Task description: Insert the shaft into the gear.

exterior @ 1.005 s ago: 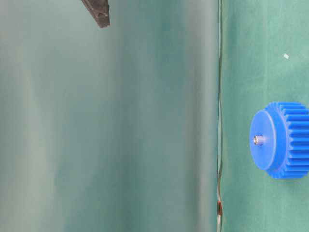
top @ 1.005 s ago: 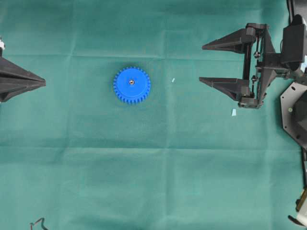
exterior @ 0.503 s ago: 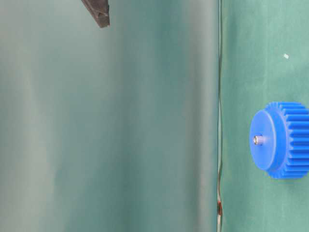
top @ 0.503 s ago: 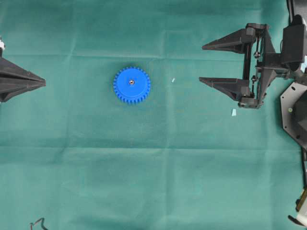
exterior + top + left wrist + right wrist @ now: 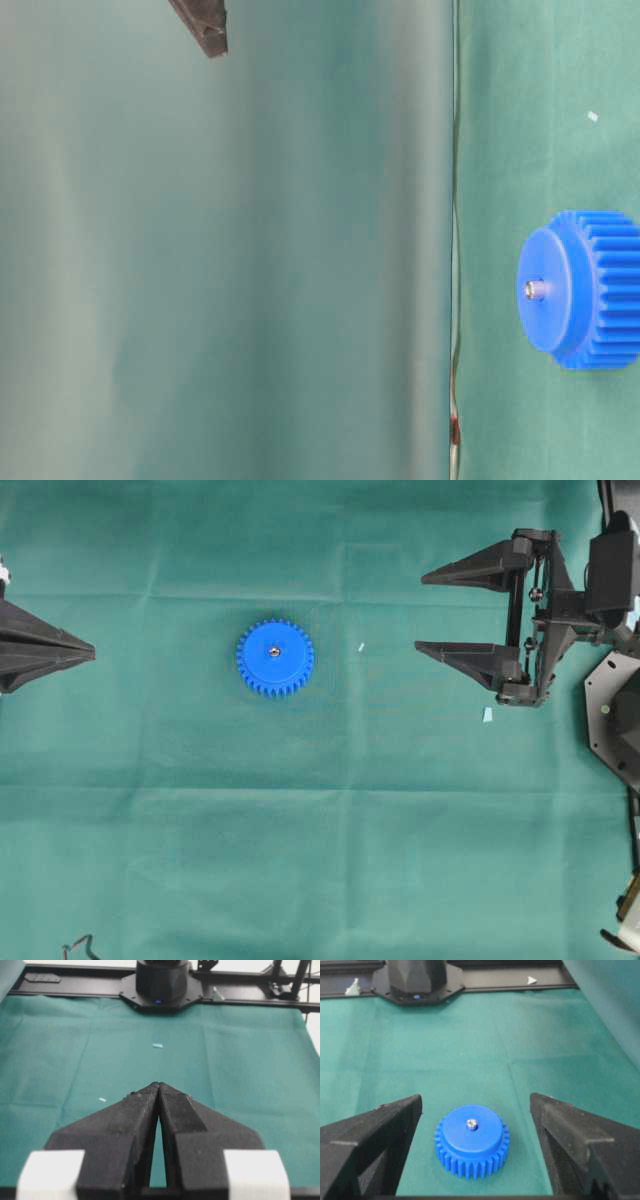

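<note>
Green cloth covers the whole worktop (image 5: 300,860), creased into a loose grid of fold lines, and a plain green backdrop hangs behind it in the table-level view.

Starting with the right tool (image 5: 420,613): it sits at the right side of the overhead frame with its two black fingers spread wide apart and nothing between them, so it's fully released. From its own wrist camera the right tool (image 5: 476,1105) frames the gear between the two fingers, but well clear of touching it.

The left tool (image 5: 92,654) pokes in at the left edge of the overhead frame, about mid-height. Its wrist camera shows the left tool (image 5: 159,1085) with both fingertips pressed together into a point, clenched on nothing.

Moving outward, the gear (image 5: 275,658) lies flat on the cloth a bit left of centre and in the upper half of the overhead frame, roughly between the two tools and well apart from both. The shaft (image 5: 274,651) is standing in the gear's centre hole, its shiny round end sticking up just above the raised hub; you can see that stub nicely in the table-level view (image 5: 536,289) and from the right wrist (image 5: 472,1122).

A tiny pale fleck (image 5: 361,646) lies on the cloth right of the gear, and a small pale-blue scrap (image 5: 488,714) lies near the right tool's lower finger.
</note>
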`<control>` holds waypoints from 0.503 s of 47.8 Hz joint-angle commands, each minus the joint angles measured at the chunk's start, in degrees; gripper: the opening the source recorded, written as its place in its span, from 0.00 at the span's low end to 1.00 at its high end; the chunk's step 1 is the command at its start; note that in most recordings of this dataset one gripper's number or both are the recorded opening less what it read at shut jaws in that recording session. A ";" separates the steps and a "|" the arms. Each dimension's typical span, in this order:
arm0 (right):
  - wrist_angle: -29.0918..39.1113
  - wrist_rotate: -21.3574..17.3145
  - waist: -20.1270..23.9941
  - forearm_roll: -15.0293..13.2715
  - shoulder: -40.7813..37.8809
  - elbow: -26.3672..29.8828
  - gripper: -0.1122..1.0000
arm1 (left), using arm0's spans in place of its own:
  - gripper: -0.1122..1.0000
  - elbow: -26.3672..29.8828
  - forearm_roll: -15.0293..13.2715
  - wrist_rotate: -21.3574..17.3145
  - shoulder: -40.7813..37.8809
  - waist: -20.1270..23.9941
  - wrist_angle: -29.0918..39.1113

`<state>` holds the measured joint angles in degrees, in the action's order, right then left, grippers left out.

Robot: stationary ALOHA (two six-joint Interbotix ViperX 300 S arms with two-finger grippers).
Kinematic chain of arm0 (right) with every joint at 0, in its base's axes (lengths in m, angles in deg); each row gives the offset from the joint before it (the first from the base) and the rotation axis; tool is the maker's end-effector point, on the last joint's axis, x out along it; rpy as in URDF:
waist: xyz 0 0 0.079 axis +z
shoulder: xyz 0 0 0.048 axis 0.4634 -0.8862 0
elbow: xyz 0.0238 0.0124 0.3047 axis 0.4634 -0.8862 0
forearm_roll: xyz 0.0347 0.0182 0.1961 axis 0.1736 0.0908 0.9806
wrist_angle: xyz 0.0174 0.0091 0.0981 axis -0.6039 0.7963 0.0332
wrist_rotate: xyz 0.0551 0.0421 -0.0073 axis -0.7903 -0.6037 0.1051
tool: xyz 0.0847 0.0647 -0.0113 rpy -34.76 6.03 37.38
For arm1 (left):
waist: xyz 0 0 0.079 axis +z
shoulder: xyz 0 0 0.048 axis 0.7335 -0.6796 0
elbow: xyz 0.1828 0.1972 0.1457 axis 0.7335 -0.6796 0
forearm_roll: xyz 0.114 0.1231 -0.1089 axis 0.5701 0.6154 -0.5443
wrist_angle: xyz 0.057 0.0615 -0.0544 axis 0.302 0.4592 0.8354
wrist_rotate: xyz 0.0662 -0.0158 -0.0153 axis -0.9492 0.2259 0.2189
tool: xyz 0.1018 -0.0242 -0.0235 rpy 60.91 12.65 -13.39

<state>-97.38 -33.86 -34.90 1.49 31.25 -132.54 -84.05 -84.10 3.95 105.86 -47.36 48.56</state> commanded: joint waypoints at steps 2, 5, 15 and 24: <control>-0.35 0.09 0.00 0.00 -0.09 0.62 0.91 | 0.10 1.32 0.18 0.00 -0.18 -0.09 -0.09; -0.26 0.09 0.09 0.00 -0.09 0.62 0.91 | 0.10 1.32 0.18 -0.09 -0.18 -0.09 0.09; -0.35 0.09 0.09 0.00 -0.09 0.62 0.91 | 0.10 1.32 0.09 0.00 -0.09 -0.09 0.18; -0.35 0.09 0.00 0.00 -0.35 0.62 0.91 | 0.10 1.32 0.09 0.00 -0.09 -0.09 0.26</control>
<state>-97.38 -33.86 -34.90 1.58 30.98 -132.54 -84.05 -84.19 3.95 105.95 -47.27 49.09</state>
